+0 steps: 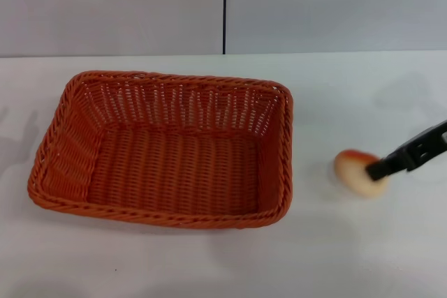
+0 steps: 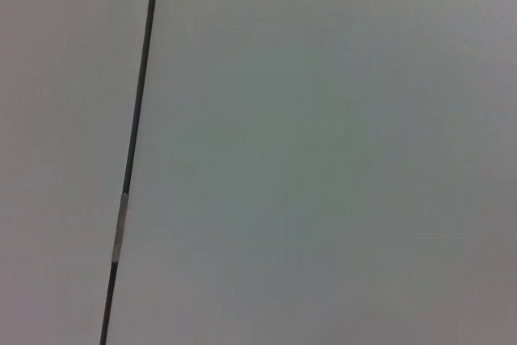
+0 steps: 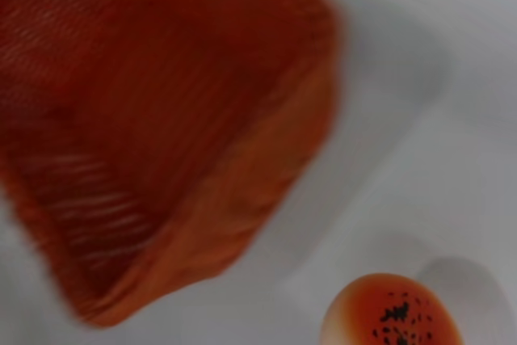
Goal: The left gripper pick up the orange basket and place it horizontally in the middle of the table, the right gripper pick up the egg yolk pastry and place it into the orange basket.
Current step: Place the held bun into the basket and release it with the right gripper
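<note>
**Basket set flat at mid-counter; right end effector at the pastry**

The white counter (image 1: 349,256) carries the orange basket (image 1: 164,148), which lies flat with its long side across the view, left of centre, its inside bare. At the basket's 3 o'clock, near but apart, the egg yolk pastry (image 1: 359,172) is held up off the counter by the right end effector. The right end effector (image 1: 380,167) reaches in from 3 o'clock, its black tip over the pastry; its fingers are nearly together. The left end effector is out of view.
</note>
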Motion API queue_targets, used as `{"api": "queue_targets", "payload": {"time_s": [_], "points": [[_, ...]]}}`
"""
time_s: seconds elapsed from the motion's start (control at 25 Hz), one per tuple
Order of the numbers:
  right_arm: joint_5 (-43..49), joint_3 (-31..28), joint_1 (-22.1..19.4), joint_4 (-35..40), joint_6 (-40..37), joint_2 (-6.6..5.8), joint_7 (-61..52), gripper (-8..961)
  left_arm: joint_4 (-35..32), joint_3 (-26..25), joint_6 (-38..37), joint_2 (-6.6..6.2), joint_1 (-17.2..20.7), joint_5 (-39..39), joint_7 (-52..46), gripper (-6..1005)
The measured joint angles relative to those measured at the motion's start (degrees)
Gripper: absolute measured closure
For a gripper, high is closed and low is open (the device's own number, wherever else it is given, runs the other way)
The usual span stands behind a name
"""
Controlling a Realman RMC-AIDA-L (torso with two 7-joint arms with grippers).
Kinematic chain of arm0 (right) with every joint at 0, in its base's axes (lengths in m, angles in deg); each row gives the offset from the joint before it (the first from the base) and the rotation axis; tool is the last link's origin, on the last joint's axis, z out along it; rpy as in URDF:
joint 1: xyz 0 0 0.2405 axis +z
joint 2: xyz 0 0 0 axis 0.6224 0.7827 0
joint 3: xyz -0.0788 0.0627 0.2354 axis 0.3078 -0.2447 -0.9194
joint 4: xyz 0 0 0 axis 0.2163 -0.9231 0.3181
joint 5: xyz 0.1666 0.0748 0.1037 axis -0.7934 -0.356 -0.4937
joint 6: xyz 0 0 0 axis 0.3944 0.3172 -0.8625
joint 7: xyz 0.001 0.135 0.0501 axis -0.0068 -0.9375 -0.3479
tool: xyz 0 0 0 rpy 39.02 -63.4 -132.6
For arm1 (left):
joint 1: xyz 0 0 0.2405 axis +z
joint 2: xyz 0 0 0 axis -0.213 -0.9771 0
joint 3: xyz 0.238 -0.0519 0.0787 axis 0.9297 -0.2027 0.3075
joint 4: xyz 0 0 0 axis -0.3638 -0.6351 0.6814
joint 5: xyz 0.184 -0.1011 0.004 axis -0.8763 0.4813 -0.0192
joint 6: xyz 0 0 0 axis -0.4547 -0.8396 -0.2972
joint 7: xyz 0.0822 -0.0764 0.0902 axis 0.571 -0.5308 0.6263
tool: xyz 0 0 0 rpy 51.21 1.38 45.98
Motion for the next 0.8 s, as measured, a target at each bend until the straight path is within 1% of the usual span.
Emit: {"api": "queue_targets", "payload": {"time_s": [0.04, 0.08, 0.12, 0.16, 0.32, 0.4, 0.44, 0.48, 0.52, 0.56, 0.68, 0.72, 0.76, 0.8], "points": [[0.0, 0.0, 0.0, 0.0, 0.0, 0.0, 0.0, 908, 0.0, 0.0, 0.0, 0.0, 0.0, 0.0, 0.0, 453], [-0.9, 1.2, 0.0, 0.0, -0.9, 0.16, -0.1, 909, 0.0, -0.2, 0.5, 0.03, -0.1, 0.0, 0.0, 453], [-2.3, 3.1, 0.1, -0.3, -2.6, 0.59, -0.2, 909, 0.0, -0.2, 0.6, 0.02, -0.1, 0.0, -0.1, 453], [-2.3, 3.1, 0.1, -0.3, -2.6, 0.59, -0.2, 910, 0.0, -0.2, 0.6, 0.02, -0.1, 0.0, -0.1, 453], [-5.9, 7.2, 0.3, -1.5, -4.7, 1.19, -0.6, 913, 0.0, -0.5, 0.6, -0.04, -0.1, 0.0, -0.2, 453], [-6.8, 7.8, 0.4, -1.9, -4.8, 1.19, -0.6, 914, 0.0, -0.6, 0.6, -0.04, -0.1, 0.0, -0.2, 453], [-9.6, 9.6, 1.0, -3.5, -5.2, 1.1, -0.3, 915, 0.0, -0.8, 0.6, -0.04, -0.1, 0.0, -0.2, 453], [-9.6, 9.6, 1.0, -3.5, -5.2, 1.1, -0.3, 915, 0.0, -0.8, 0.6, -0.04, -0.1, 0.0, -0.2, 453], [-12.8, 11.4, 1.7, -5.2, -6.0, 1.01, 0.8, 916, 0.0, -1.0, 0.6, -0.03, -0.2, 0.0, -0.2, 453], [-12.8, 11.4, 1.7, -5.2, -6.0, 1.01, 0.8, 917, 0.0, -1.0, 0.6, -0.03, -0.2, 0.0, -0.2, 453], [-18.2, 13.9, 2.9, -7.9, -7.8, 0.97, 3.0, 918, 0.0, -1.1, 0.6, -0.02, -0.2, 0.0, -0.3, 453], [-21.6, 14.7, 3.7, -9.3, -9.2, 0.98, 4.4, 919, 0.0, -1.1, 0.6, -0.01, -0.2, 0.0, -0.2, 453], [-21.6, 14.7, 3.7, -9.3, -9.2, 0.98, 4.4, 919, 0.0, -1.1, 0.6, -0.01, -0.2, 0.0, -0.2, 453], [-25.0, 14.9, 4.1, -9.9, -11.2, 1.0, 6.0, 920, 0.0, -1.1, 0.6, -0.01, -0.2, 0.0, -0.1, 453]]}}
